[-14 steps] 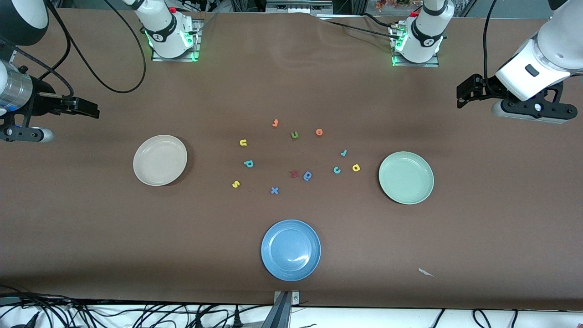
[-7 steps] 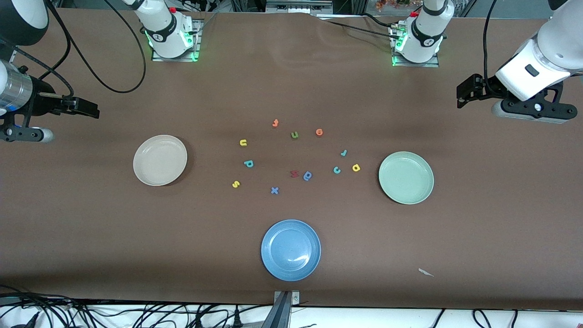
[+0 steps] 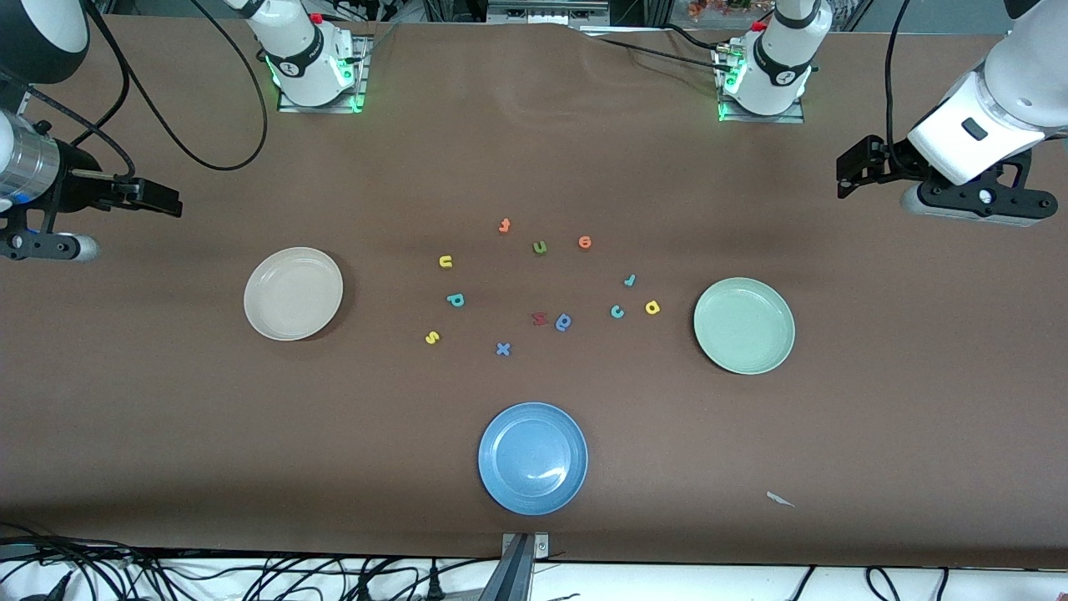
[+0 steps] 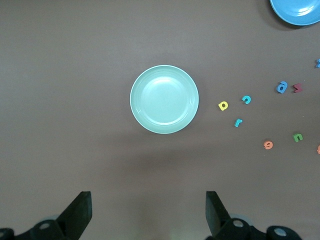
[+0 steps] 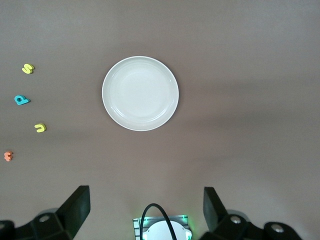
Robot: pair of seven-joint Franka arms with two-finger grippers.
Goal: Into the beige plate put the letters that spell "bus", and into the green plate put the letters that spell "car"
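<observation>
The beige plate lies toward the right arm's end, the green plate toward the left arm's end; both hold nothing. Beside the beige plate lie the yellow u, teal b and yellow s. Beside the green plate lie the teal r, teal c and yellow a. My right gripper hangs open over bare table at its end. My left gripper hangs open over bare table at its own end. Both hold nothing.
A blue plate sits nearest the front camera. Other letters lie mid-table: orange t, green u, orange e, red letter, blue round letter, blue x. A paper scrap lies near the front edge.
</observation>
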